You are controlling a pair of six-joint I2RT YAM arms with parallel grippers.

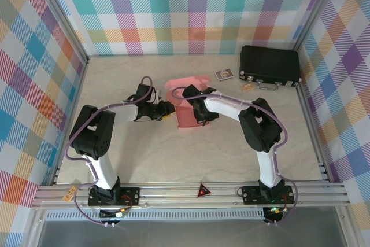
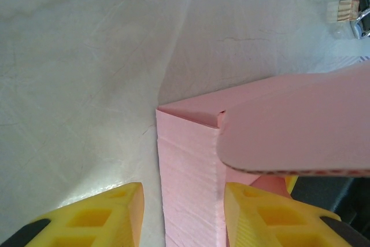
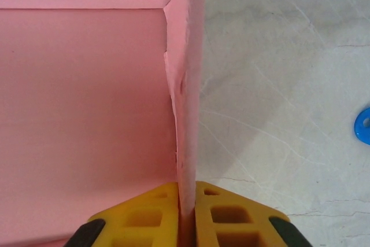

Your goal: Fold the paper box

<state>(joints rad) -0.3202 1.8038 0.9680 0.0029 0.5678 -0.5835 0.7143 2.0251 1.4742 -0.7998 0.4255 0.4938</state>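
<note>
On the pale marbled table [image 1: 173, 154], inside plaid walls, the paper box [image 1: 184, 115] sits mid-table between the two arms, partly erected, with at least one side wall upright. The right gripper [image 3: 187, 192] is pinched shut on an upright wall, while the left gripper [image 2: 184, 192] straddles a wall at a corner with its jaws apart, one finger just clear of the card. Judged step: raising the side walls; the next move likely calls for keeping the left jaws on that corner and holding both walls square, well apart from the black case [image 1: 270, 66]
</note>
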